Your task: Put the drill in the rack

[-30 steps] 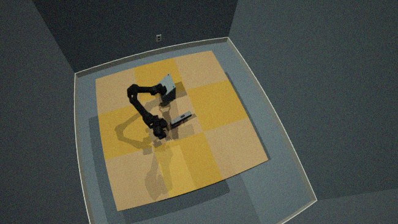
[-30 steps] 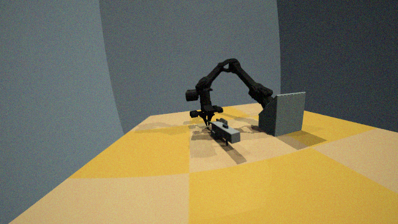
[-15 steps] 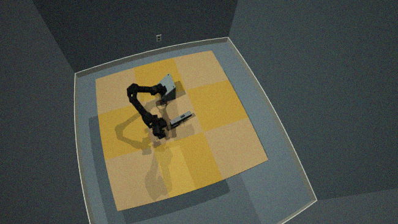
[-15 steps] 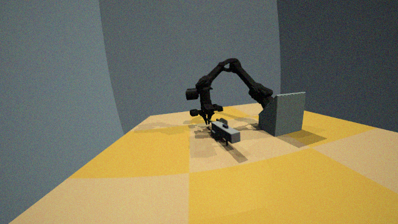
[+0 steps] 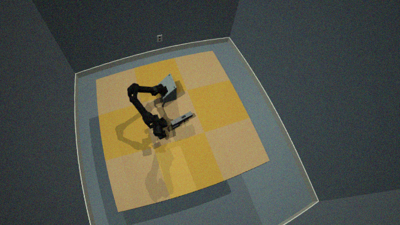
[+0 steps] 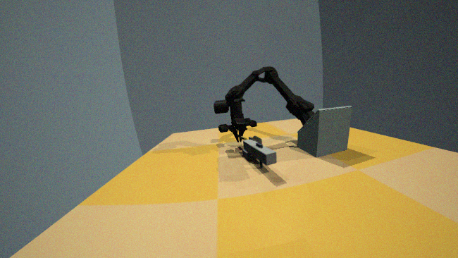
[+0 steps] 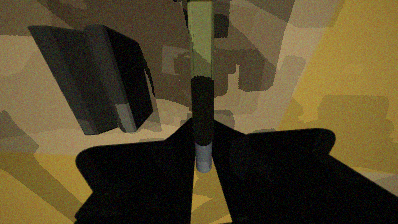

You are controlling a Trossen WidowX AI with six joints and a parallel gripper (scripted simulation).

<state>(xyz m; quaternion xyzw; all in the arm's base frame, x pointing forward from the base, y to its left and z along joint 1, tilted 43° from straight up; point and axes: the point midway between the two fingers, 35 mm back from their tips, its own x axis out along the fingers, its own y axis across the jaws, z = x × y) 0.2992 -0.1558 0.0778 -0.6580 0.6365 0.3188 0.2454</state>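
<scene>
My gripper (image 7: 199, 121) (image 6: 239, 140) points down and is shut on the drill. The drill (image 7: 202, 42) is a thin rod, yellow-green, then dark, with a grey rounded tip between the fingers. Its far end is cut off by the wrist view's top edge. The long grey housing (image 6: 258, 152) (image 5: 178, 119) stands beside the gripper and does not show around the drill in the wrist view. The small dark key (image 6: 259, 144) (image 5: 183, 116) sits on its top. A dark grooved piece, apparently the rack (image 7: 65, 70), lies left of the drill in the wrist view.
The grey wedge-shaped mount (image 6: 332, 130) (image 5: 170, 86) stands at the arm's base. The arm (image 6: 268, 72) (image 5: 135, 92) arches from it to the gripper. The checkered mat (image 6: 148, 225) (image 5: 237, 138) lies under everything, with overlapping shadows near the gripper.
</scene>
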